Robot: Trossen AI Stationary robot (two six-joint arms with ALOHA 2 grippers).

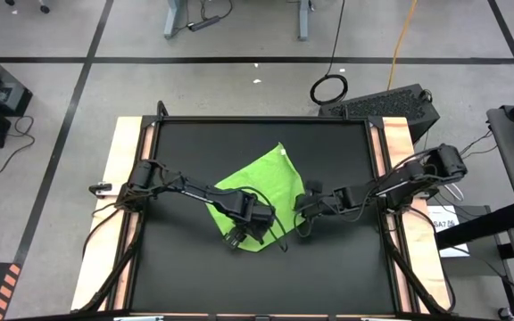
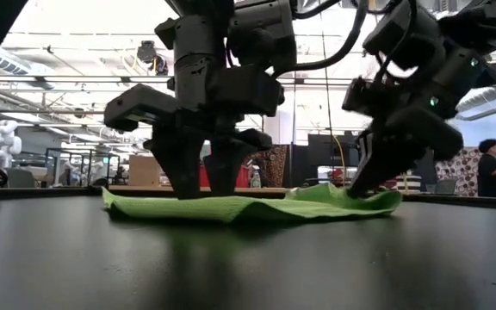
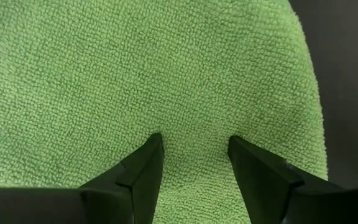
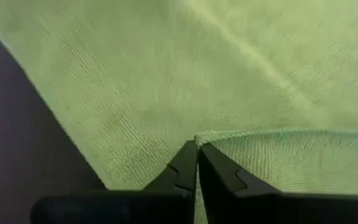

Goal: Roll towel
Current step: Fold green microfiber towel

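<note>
Right hand (image 4: 197, 149) pinching towel (image 1: 261, 183) edge, left hand (image 3: 194, 146) spread — pressing it

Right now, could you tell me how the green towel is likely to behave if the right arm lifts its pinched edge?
The towel already ripples and folds near the right gripper, so it will probably drape limply. Its looped surface should resist slipping. The left gripper, jaws open, presses on it and would probably hold that end down.
</note>
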